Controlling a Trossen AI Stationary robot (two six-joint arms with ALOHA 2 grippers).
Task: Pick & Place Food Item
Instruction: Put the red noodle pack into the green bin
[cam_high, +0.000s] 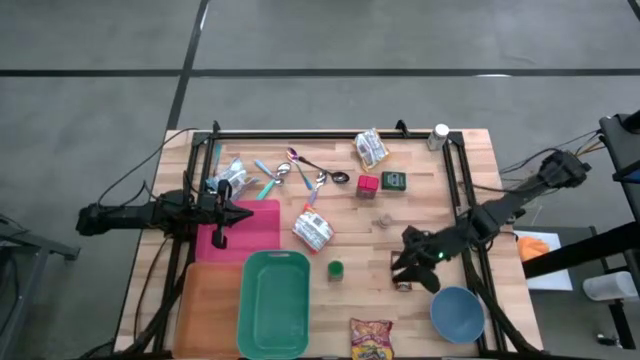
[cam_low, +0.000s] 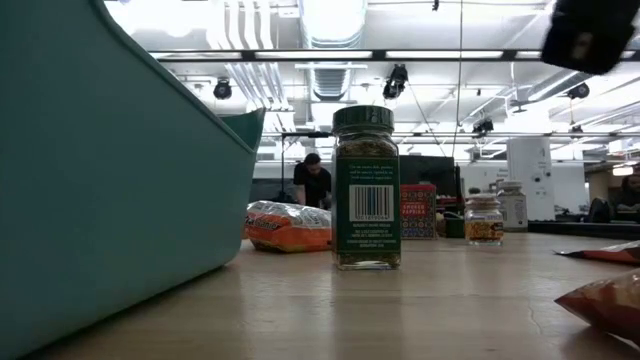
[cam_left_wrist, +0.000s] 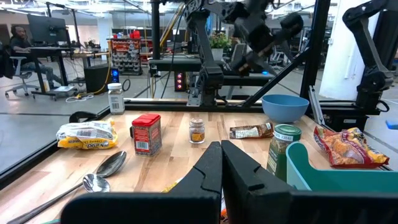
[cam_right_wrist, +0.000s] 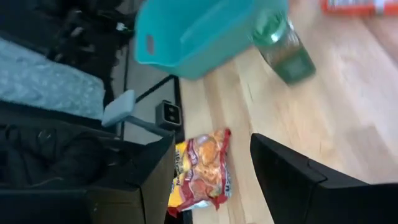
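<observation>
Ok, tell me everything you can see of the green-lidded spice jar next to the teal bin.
The spice jar is small, with a dark green screw lid and a green label bearing a barcode. It stands upright on the wooden table, just right of the teal bin without touching it. Nothing grips it.

In the low view, the teal bin (cam_low: 110, 170) is cut off at the left edge, and only a dark corner of an arm (cam_low: 590, 35) is seen at the top. The snack bag (cam_right_wrist: 202, 168) between the right hand's (cam_right_wrist: 214, 180) fingers is partly hidden. The spice jar (cam_right_wrist: 283, 50) beyond them is blurred.
</observation>
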